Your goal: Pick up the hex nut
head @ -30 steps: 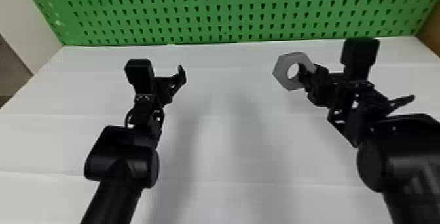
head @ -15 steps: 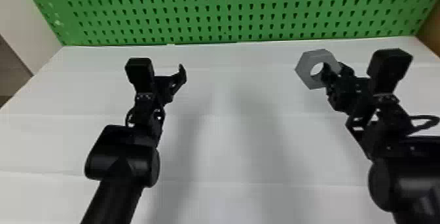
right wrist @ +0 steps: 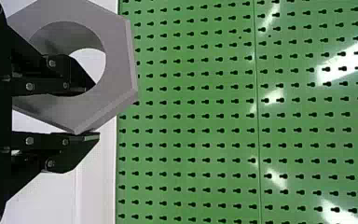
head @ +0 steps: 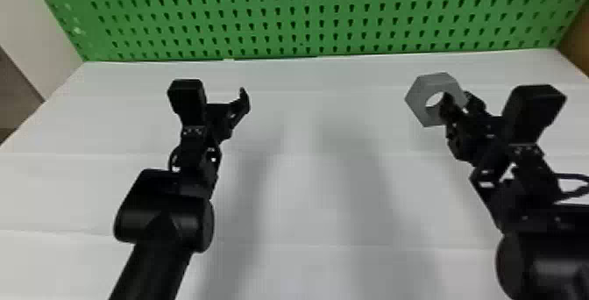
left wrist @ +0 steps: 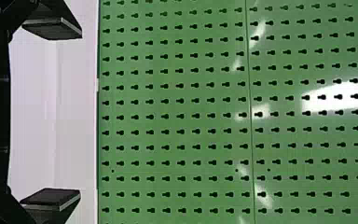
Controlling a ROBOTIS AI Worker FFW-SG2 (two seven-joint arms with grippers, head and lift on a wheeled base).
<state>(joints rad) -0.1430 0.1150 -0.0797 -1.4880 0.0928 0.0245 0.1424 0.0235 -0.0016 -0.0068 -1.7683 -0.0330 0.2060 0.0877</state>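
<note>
With the pick-up apparently complete and only a steady hold left, I am suspending the hex nut (head: 418, 99) above the white table (head: 306, 211), right gripper (right wrist: 93, 111) pinching its wall, left gripper (left wrist: 79, 113) gaping empty.

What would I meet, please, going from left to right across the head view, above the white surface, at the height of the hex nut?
Left arm's black housing → left arm's finger → hex nut → right arm's black housing.
</note>
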